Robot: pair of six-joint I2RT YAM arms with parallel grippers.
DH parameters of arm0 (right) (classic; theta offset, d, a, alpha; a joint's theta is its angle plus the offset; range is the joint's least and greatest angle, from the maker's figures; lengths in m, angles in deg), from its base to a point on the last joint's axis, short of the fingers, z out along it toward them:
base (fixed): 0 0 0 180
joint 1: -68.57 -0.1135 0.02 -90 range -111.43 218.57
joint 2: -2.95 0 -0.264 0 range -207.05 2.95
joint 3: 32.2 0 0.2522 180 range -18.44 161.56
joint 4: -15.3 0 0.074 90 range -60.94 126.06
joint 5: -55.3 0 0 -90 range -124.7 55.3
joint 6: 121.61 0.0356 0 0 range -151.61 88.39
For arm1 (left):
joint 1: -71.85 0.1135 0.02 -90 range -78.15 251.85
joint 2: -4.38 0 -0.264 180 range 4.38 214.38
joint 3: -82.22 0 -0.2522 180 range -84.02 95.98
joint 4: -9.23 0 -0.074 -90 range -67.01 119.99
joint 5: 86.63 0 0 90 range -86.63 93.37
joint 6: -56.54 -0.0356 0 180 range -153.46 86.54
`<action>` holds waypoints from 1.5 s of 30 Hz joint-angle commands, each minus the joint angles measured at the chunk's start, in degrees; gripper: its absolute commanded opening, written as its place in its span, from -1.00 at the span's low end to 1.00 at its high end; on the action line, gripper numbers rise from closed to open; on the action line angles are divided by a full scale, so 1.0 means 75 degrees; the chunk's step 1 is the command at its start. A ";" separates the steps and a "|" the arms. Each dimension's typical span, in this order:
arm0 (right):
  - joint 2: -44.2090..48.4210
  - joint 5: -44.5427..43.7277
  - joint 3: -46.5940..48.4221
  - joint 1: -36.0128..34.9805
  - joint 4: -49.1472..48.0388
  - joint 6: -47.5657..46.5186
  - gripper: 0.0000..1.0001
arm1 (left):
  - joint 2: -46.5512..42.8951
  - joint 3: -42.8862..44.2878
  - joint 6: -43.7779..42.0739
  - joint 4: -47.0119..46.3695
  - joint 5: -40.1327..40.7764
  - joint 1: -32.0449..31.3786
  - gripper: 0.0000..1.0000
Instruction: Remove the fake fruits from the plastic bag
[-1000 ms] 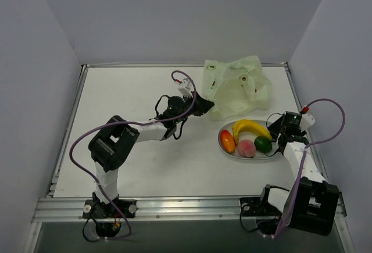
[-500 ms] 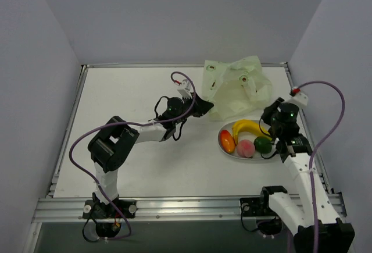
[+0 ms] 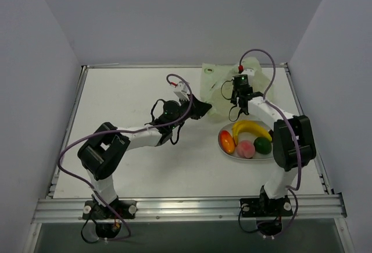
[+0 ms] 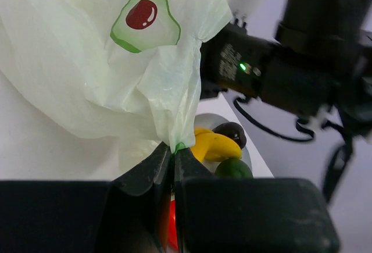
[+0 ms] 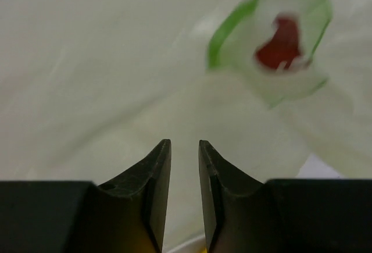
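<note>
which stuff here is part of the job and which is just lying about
Job: plastic bag, banana, orange-red fruit, peach, green fruit, dark brown fruit.
Just there: grey plate under the fruits, white table.

A white table is seen; an avocado-printed plastic bag is laid towards its far edge, an oval grey plate just nearer.

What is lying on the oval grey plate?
On the plate: a banana, an orange-red fruit, a peach, a green fruit and a dark brown one. The plate's floor beneath them is only partly covered.
</note>
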 commanded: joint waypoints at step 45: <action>-0.2703 0.0565 0.0915 -0.1386 -0.4732 0.3103 0.50 | -0.6344 -0.1533 -0.2151 0.6266 0.4430 -0.0622 0.70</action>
